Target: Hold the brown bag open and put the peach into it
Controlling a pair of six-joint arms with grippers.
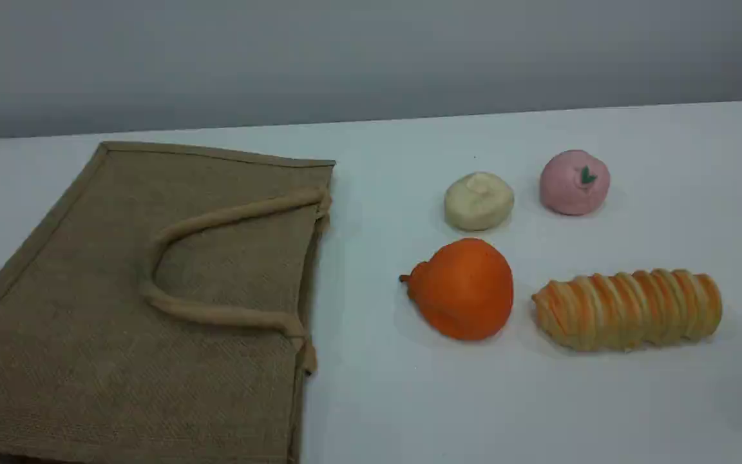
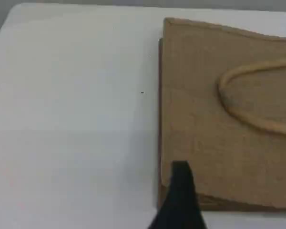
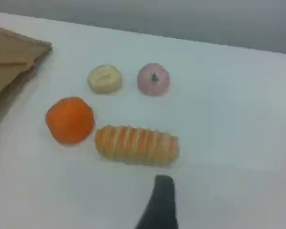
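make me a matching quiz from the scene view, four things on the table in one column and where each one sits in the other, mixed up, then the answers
Things:
1. brown bag
2. peach
3. orange pear-shaped fruit
4. striped bread roll

Places, as the scene view shows them:
A. far right, beside the cream-white lump
B. near right, farthest from the bag
C. lying flat on the left
D. near side, just right of the bag's opening edge

Pairs: 1-C, 2-A, 3-D, 4-B
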